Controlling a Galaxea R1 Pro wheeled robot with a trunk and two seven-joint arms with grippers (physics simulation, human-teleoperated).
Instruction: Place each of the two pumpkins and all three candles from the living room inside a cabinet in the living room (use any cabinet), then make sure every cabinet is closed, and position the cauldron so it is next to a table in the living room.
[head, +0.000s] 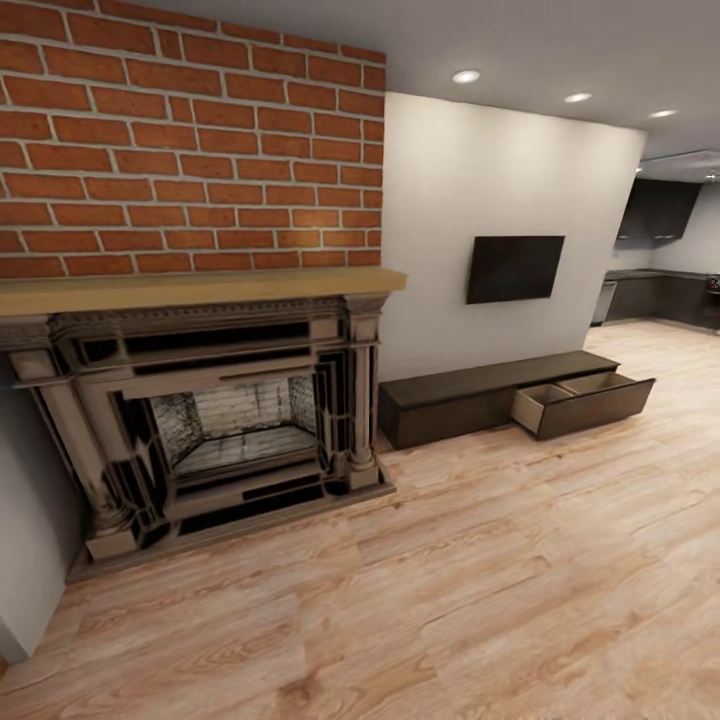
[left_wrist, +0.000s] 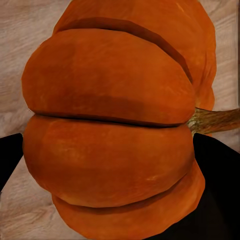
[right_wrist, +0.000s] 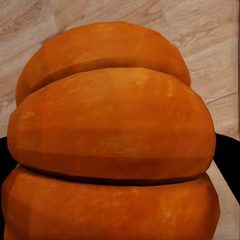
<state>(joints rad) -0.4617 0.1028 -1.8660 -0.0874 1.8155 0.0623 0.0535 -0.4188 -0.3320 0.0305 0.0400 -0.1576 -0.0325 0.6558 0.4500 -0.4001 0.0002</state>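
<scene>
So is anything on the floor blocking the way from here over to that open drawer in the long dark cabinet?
Nothing visible does. The wood floor lies bare up to the cabinet, whose right-hand drawer stands pulled out. Each wrist view shows a pumpkin close up, apparently held and ready to go in.

Left wall: red brick (head: 190, 140) above fireplace (head: 215, 420), wooden mantel (head: 200, 290)
Far wall: white, dark television (head: 514, 268)
Floor: pale wood planks (head: 480, 580)
Ceiling: recessed lights (head: 465, 76)
</scene>
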